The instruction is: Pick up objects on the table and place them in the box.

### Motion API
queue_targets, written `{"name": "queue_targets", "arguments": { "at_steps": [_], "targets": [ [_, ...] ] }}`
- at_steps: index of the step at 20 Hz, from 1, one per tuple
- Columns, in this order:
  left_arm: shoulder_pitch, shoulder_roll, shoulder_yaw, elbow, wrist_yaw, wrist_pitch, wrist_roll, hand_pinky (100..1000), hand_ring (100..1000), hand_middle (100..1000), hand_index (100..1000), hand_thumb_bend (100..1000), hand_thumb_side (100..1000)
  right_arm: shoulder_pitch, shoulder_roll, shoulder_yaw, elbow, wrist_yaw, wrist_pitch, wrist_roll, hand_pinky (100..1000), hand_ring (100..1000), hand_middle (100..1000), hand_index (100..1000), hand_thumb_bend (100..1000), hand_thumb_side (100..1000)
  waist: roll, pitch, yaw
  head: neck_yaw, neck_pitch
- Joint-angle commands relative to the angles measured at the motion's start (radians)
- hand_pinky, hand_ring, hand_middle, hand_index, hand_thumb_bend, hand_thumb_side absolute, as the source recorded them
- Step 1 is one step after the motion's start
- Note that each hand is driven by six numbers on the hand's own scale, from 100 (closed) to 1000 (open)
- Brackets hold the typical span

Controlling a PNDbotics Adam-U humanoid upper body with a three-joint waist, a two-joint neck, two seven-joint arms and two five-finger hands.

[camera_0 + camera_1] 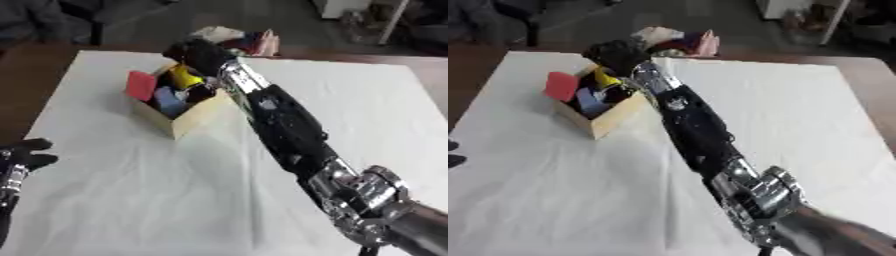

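A white cloth (175, 200) is spread over the table, with the box (188, 120) (holding red, blue and yellow items) set on it. The right hand (199, 54) is held over the box's far edge, its grip unreadable. The left hand (26, 152) is held up open, well left of the box.

Cloth, wood and metal under my cameras.
I see a matt, wrinkled white cloth (175, 200), a plain wooden box (188, 120), glossy silver metal on my right arm (367, 192), and bare brown wood table (22, 85).
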Motion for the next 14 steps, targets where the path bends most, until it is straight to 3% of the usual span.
{"name": "queue_targets", "arguments": {
  "at_steps": [1,3,6,7,8,10,13,14],
  "targets": [
    [-0.010,0.010,0.011,-0.015,0.000,-0.002,0.006,810,672,691,757,100,731,-0.020,-0.040,0.004,-0.056,-0.032,-0.026,0.033,886,903,932,1000,213,529,0.003,-0.012,-0.006,0.009,-0.010],
    [-0.007,0.011,0.012,-0.014,-0.003,-0.001,0.009,810,672,691,757,100,732,-0.017,-0.054,0.005,-0.083,-0.063,-0.036,0.052,885,901,931,1000,187,495,0.001,-0.013,-0.011,0.012,-0.007],
    [-0.003,0.013,0.015,-0.014,-0.005,-0.002,0.011,810,672,691,757,100,732,-0.006,-0.078,0.010,-0.135,-0.142,-0.057,0.069,867,879,914,1000,100,360,-0.002,-0.015,-0.021,0.022,-0.005],
    [-0.002,0.014,0.017,-0.013,-0.006,-0.002,0.012,810,672,691,757,100,732,0.000,-0.088,0.013,-0.154,-0.186,-0.067,0.072,866,877,913,999,100,351,-0.003,-0.015,-0.025,0.024,-0.003],
    [0.000,0.015,0.019,-0.012,-0.007,-0.001,0.014,810,672,691,757,100,733,0.009,-0.101,0.018,-0.180,-0.245,-0.080,0.074,850,858,897,987,100,252,-0.005,-0.018,-0.030,0.030,0.000],
    [0.005,0.019,0.024,-0.011,-0.010,-0.001,0.019,810,672,691,757,100,733,0.044,-0.142,0.031,-0.259,-0.400,-0.102,0.072,830,832,872,976,100,177,-0.010,-0.023,-0.046,0.044,0.004],
    [0.010,0.023,0.028,-0.009,-0.013,-0.002,0.024,810,672,691,757,100,732,0.108,-0.206,0.057,-0.397,-0.645,-0.078,0.103,825,826,865,974,100,172,-0.014,-0.029,-0.059,0.056,0.006],
    [0.013,0.025,0.032,-0.009,-0.015,-0.002,0.027,810,672,691,756,100,732,0.152,-0.218,0.049,-0.445,-0.709,-0.061,0.102,773,763,802,945,100,300,-0.018,-0.031,-0.072,0.067,0.006]
  ]
}}
